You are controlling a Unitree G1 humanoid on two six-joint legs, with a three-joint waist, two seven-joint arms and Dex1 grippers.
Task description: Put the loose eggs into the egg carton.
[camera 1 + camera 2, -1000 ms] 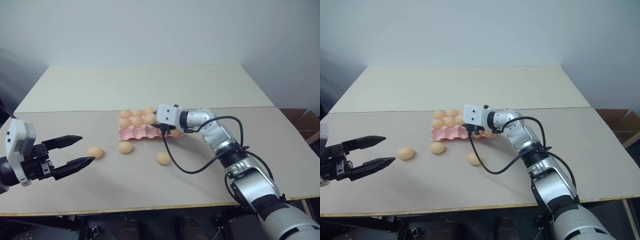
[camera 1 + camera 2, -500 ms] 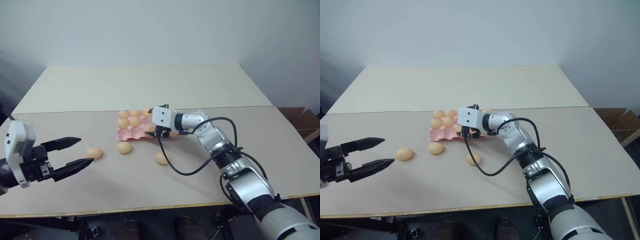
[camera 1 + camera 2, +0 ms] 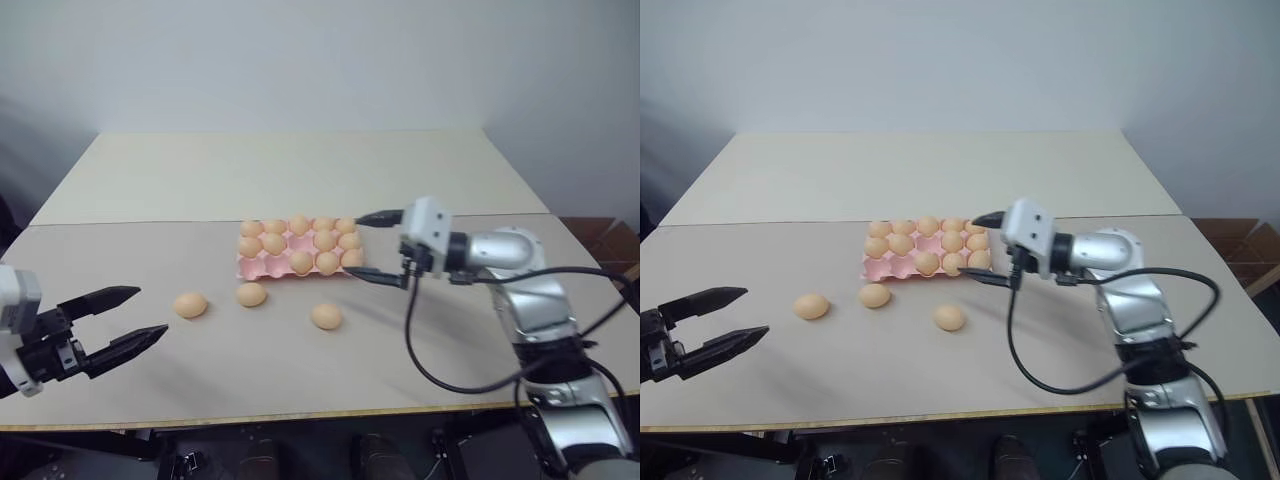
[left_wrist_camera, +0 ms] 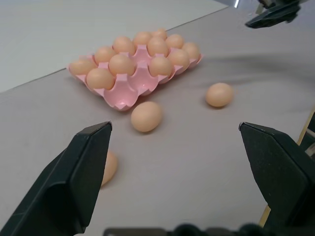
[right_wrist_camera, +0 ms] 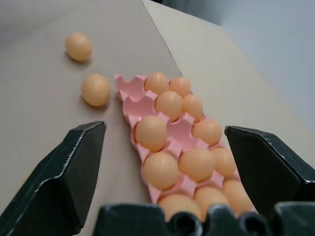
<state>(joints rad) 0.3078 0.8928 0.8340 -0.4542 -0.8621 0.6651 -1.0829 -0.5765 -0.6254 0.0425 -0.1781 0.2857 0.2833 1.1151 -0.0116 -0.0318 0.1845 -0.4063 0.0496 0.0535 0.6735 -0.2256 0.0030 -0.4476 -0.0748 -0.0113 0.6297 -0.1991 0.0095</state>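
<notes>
The pale pink egg carton (image 3: 265,267) lies mid-table with several orange-tan eggs in its cups; its front left cups are bare. Three loose eggs rest on the table in front of it: one at the left (image 3: 190,305), one close to the carton's front edge (image 3: 251,294), one further right (image 3: 326,316). My right gripper (image 3: 374,247) hovers just off the carton's right end, pointing left, open and holding nothing. Far to the left, my left gripper (image 3: 150,311) is open and empty, a short way from the leftmost egg (image 4: 109,167).
The table is two beige boards joined along a seam behind the carton, with its front edge (image 3: 300,415) close to me. A black cable (image 3: 420,350) loops from my right wrist down over the table. A cardboard box (image 3: 610,245) sits beyond the right edge.
My right gripper opened over the carton's front row, then pulled away to the right, leaving an egg in a cup. The left gripper has barely shifted.
</notes>
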